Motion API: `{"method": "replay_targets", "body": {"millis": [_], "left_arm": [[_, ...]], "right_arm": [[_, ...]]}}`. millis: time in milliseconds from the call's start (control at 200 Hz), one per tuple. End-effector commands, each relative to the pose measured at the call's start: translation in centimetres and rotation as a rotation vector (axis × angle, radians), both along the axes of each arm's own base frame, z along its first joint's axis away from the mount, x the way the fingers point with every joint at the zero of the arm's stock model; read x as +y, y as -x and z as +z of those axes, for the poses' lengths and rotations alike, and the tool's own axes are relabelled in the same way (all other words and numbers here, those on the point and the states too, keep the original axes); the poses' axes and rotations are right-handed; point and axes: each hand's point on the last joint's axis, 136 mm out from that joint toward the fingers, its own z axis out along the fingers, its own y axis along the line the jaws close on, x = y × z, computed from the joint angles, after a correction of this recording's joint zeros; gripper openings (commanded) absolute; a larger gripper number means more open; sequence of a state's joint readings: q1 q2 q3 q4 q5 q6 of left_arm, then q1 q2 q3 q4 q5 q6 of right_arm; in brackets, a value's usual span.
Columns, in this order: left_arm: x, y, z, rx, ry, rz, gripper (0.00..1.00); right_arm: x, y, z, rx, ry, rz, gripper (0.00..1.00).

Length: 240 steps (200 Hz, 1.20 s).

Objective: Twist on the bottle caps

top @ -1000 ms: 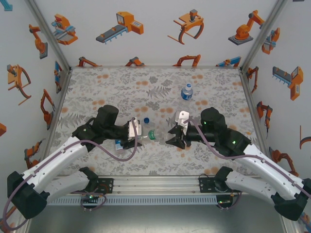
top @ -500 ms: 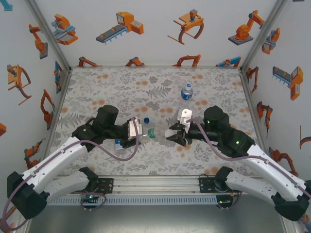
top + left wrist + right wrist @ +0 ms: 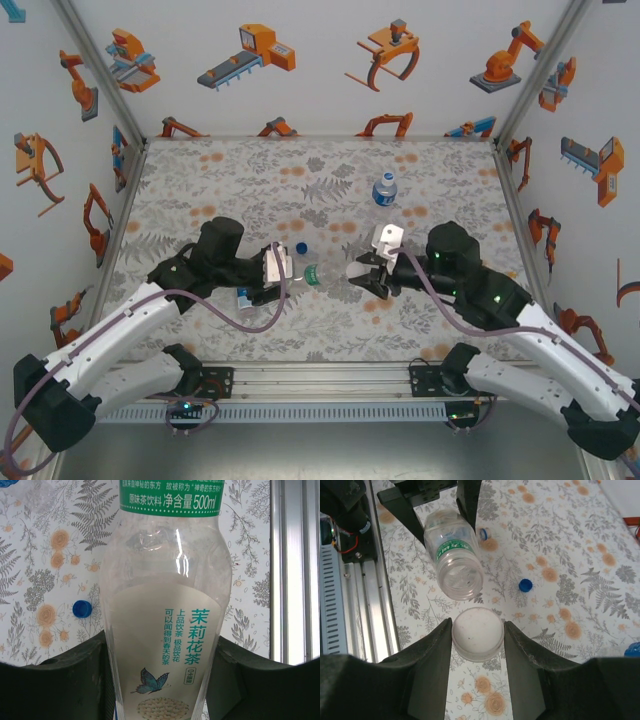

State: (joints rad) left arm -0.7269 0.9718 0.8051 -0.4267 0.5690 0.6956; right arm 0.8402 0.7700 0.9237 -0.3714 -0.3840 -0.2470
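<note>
The left gripper (image 3: 283,280) is closed around the wide bottle (image 3: 454,560). The right gripper (image 3: 477,636) pinches a white cap (image 3: 477,631) between its fingers, just short of the bottle's open mouth.

white arms (image 3: 110,335) with black joints and black bases on the rail (image 3: 320,378); a purple-grey cable (image 3: 240,325) along each; matte black fingers (image 3: 427,675).

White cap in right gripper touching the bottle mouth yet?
Apart. Right wrist view: a strip of tablecloth shows between the white cap, pinched in the right gripper, and the open bottle mouth.
</note>
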Motion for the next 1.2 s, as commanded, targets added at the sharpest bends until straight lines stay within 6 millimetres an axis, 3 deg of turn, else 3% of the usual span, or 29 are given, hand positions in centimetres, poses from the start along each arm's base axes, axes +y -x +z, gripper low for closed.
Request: {"method": "replay_targets", "body": {"millis": [0, 280, 446, 746, 1197], "left_arm": [[-0.3, 0.4, 1.2, -0.022, 0.032, -0.028, 0.0], [-0.3, 0.6, 1.3, -0.019, 0.038, -0.036, 0.0], [-0.3, 0.6, 1.4, -0.021, 0.04, -0.037, 0.0], [-0.3, 0.6, 1.5, -0.024, 0.041, -0.035, 0.0], [-0.3, 0.6, 1.6, -0.024, 0.049, -0.03, 0.0]], "right_arm": [[0.0, -0.3, 1.9, -0.034, -0.091, -0.025, 0.21], [2.6, 0.0, 4.8, -0.007, -0.262, 0.082, 0.2], [3.2, -0.4, 3.6, 0.025, -0.238, 0.087, 0.19], [2.6, -0.3, 1.5, 0.07, -0.197, 0.058, 0.18], [2.7, -0.1, -0.6, 0.12, -0.154, 0.066, 0.18]]}}
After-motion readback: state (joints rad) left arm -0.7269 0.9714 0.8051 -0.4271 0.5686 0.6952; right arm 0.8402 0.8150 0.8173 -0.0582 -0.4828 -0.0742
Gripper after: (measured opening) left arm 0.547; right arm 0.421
